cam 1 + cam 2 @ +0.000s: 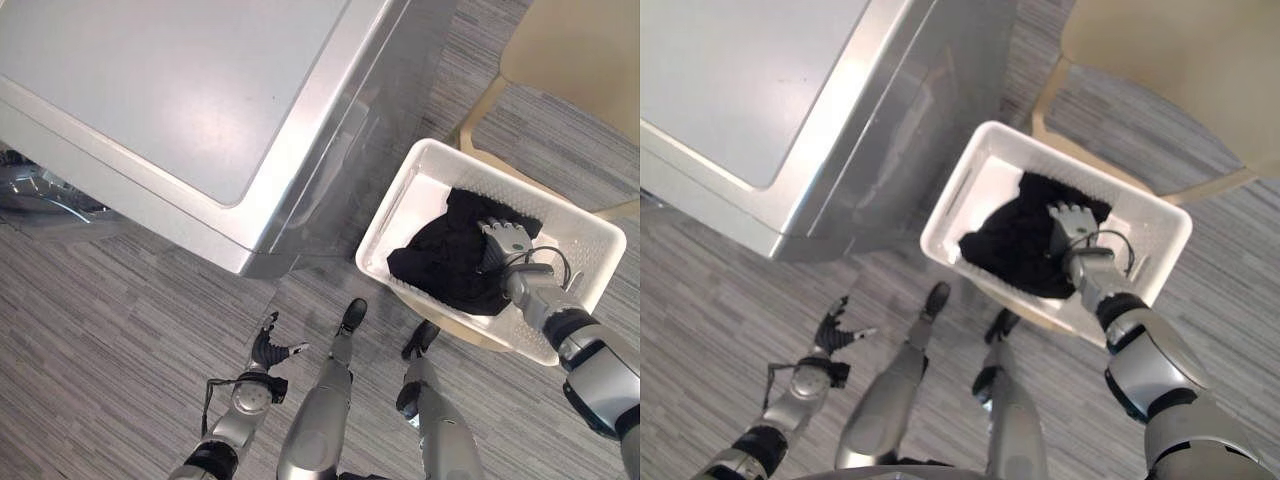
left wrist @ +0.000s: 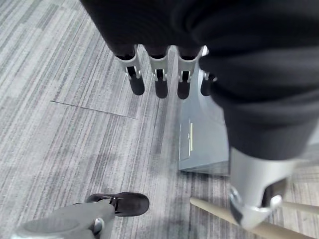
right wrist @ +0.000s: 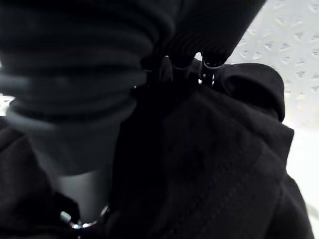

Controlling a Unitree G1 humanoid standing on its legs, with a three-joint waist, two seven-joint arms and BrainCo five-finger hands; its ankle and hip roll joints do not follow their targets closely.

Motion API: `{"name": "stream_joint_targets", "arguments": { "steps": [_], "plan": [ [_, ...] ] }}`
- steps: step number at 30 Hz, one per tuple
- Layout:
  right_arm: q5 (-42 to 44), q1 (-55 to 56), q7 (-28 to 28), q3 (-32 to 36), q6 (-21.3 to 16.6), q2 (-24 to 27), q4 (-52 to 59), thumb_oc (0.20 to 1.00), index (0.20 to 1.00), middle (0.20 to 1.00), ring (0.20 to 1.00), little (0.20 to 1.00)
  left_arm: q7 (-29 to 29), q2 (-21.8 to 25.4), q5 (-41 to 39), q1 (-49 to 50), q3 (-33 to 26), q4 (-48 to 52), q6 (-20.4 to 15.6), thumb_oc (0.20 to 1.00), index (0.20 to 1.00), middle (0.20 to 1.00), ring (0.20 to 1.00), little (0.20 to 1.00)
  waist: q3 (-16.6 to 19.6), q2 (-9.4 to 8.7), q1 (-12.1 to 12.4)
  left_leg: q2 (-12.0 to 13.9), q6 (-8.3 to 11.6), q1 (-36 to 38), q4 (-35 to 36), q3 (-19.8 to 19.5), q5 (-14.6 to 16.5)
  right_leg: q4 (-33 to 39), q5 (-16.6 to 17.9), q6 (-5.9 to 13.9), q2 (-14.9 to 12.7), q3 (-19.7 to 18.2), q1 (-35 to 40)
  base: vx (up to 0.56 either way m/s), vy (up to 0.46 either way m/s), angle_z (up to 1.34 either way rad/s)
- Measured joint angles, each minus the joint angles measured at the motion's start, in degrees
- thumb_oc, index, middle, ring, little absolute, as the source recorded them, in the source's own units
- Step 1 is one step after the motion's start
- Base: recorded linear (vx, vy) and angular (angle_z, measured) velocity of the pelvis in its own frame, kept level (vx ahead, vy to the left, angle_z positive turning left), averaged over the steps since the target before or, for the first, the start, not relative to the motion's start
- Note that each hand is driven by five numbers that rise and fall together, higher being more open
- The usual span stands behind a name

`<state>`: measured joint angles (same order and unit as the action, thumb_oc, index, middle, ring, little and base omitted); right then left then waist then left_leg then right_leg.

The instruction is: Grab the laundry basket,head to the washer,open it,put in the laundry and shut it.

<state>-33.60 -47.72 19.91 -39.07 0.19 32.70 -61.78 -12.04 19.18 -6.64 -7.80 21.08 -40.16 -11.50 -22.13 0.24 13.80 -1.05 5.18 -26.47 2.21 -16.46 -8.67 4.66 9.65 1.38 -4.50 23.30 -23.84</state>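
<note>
- The washer (image 1: 170,110), a silver-grey machine with a flat pale top, fills the upper left of the head views; its front face slopes down toward the striped grey floor (image 1: 110,330).
- At the washer's far left edge, its round glass door shows in the left eye view.
- The left hand (image 1: 268,350) hangs low over the floor, in front of the washer and well apart from the basket. Its wrist view shows the fingers (image 2: 160,74) straight and relaxed, holding nothing.
- The laundry basket (image 1: 420,175), white with perforated walls, sits to the right of the washer, just beside the machine's front corner. It rests on a pale beige chair (image 1: 570,60), whose seat and wooden legs show behind and under it.
- The laundry (image 1: 445,260), a crumpled black garment, lies inside the basket, heaped toward the near wall, with bare white basket floor showing at the far end.
- The right hand (image 1: 505,240) reaches down into the basket and lies on top of the black cloth, its arm coming in over the near right rim.
- In the right wrist view the fingertips are sunk into dark folds of the garment, but the right hand is merely resting on the cloth, not clenched on it.
</note>
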Motion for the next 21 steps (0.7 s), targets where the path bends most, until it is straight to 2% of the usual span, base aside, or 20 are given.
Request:
{"name": "stream_joint_targets", "arguments": {
  "steps": [6,10,15,18,21],
  "plan": [
    [3.6,0.5,0.3,3.5,0.4,0.3,6.3,0.200,0.200,0.200,0.200,0.200,0.0,-0.2,0.0,-0.1,0.5,1.8,0.0,1.000,1.000,1.000,1.000,1.000,0.0,0.07,0.0,-0.1,0.02,-0.3,-0.1,-0.3,0.0,0.0,-0.1,-0.05,0.0,0.5,0.0,-0.02,0.017,0.04],
    [5.5,4.7,0.2,5.7,0.0,0.7,13.5,0.200,0.200,0.200,0.200,0.200,0.0,-0.4,0.1,0.0,0.5,1.8,0.4,1.000,1.000,1.000,1.000,1.000,0.0,0.30,-0.4,-0.4,0.23,1.2,-0.2,-0.4,-0.2,0.0,0.0,-0.07,-0.3,1.2,1.9,0.02,-0.003,0.09],
    [9.5,14.3,-0.1,14.0,-1.0,1.1,28.8,0.200,0.200,0.200,0.200,0.200,0.1,-0.6,0.3,0.6,-1.2,2.2,1.2,1.000,1.000,1.000,1.000,1.000,0.1,0.08,-2.7,-0.5,0.25,6.3,0.9,0.2,-0.1,0.0,-0.5,0.54,-0.6,0.6,6.4,0.06,0.000,-0.02],
    [14.4,21.3,-0.3,21.1,-2.3,-0.1,35.6,0.200,0.200,0.200,0.200,0.200,0.4,-0.6,0.6,2.0,-2.8,3.4,2.2,1.000,1.000,1.000,1.000,1.000,0.3,-0.15,-3.2,-0.3,0.18,9.7,1.9,1.2,-0.1,0.0,-0.5,0.55,-0.6,-0.3,8.9,0.09,0.009,-0.15],
    [20.5,26.8,-1.5,25.6,-2.6,-2.4,40.3,0.200,0.200,0.200,0.200,0.200,0.7,-0.6,0.7,4.2,-5.3,4.5,3.0,1.000,1.000,1.000,1.000,1.000,0.9,-0.88,-5.6,-0.2,-0.40,12.6,2.0,2.3,0.7,0.0,-0.7,0.82,-0.6,-1.5,11.2,0.09,0.031,-0.16]
  ]
}}
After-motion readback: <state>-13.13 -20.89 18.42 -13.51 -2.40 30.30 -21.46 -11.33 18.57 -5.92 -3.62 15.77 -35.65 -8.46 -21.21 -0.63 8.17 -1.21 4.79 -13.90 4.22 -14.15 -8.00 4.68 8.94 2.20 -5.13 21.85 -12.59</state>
